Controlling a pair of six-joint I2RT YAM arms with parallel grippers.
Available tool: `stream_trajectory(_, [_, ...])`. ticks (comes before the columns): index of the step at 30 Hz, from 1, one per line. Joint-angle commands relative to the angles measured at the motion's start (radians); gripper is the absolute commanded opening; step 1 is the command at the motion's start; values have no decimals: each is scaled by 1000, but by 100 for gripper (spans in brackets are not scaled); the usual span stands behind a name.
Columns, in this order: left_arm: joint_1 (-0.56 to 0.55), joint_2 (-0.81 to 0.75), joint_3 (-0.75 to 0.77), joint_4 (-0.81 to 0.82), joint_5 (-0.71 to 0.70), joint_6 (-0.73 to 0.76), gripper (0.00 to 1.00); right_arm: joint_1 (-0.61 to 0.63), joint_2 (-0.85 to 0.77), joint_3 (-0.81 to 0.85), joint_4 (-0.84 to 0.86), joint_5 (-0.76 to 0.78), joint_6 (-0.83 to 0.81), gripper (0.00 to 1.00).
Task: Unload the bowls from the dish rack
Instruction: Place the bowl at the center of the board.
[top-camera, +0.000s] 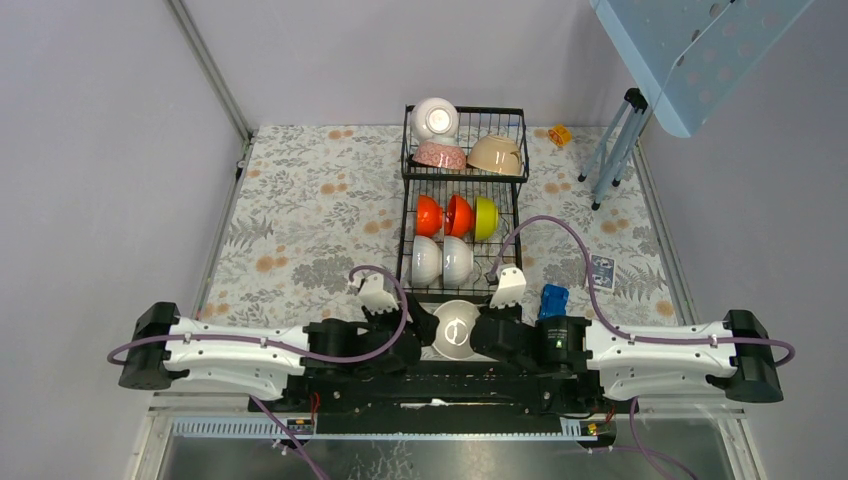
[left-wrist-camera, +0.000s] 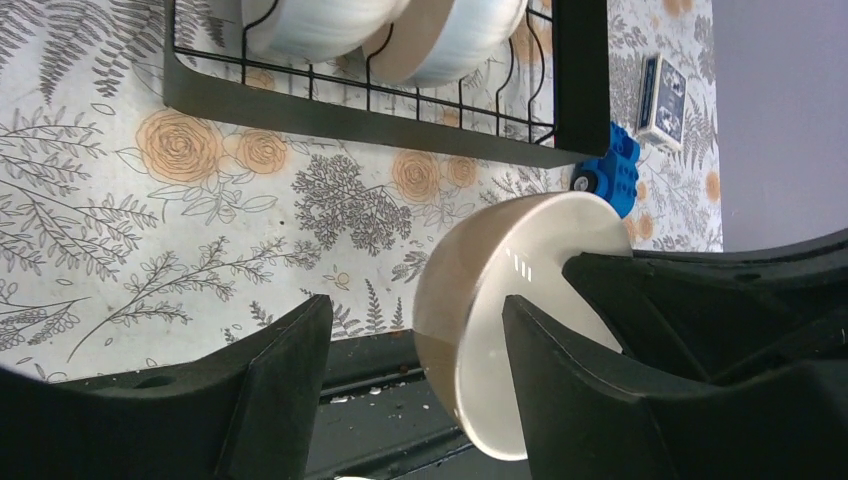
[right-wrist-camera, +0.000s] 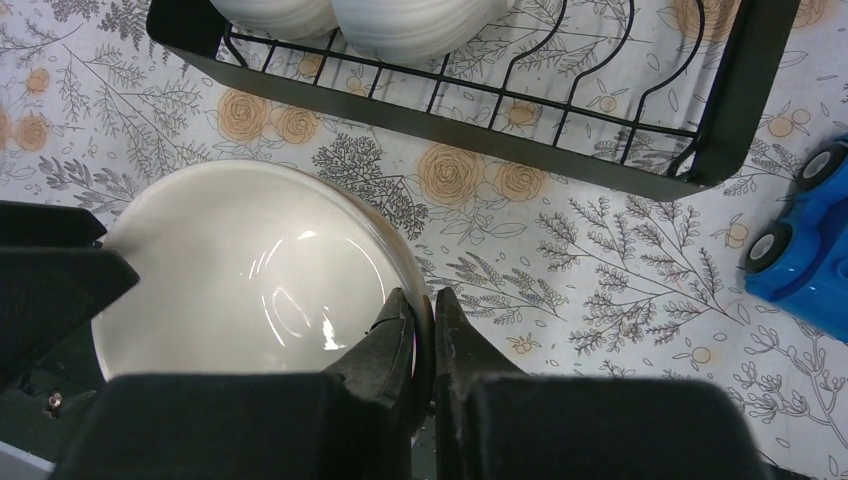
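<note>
One cream bowl (top-camera: 456, 328) is out of the dish rack (top-camera: 465, 177), held above the counter's (top-camera: 300, 200) near edge. The right gripper (right-wrist-camera: 425, 300) is pinched tight on its rim. The left gripper (left-wrist-camera: 415, 305) stands open at its left side, clamping nothing. Eight bowls (top-camera: 443, 260) remain racked: three on the far upper tier, five below.

A: Light falls bright and even from overhead; shadows on the bench (top-camera: 300, 200) stay soft and faint.

B: White glare streaks the cream bowl (right-wrist-camera: 240, 270) at centre left of the right wrist view; the right gripper (right-wrist-camera: 425, 305) along the bottom edge is blurred, almost black.

A: The top view is sharp throughout.
</note>
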Motion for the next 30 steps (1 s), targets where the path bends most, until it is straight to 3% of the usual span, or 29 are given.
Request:
stream_trajectory(1, [-1,22,46,60,39,29,67,7,12,26,68,49,69,0])
stream_trajectory(12, [-4,119,93,-26,45,5,60,7,27,37,57,21,76,0])
stream_trajectory(20, [-6,166,122,-55,46,6,39,7,40,40,55,1,72,0])
stream_trajectory(30, [-12,233,175,-100,49,21,37,7,62,67,33,10,67,0])
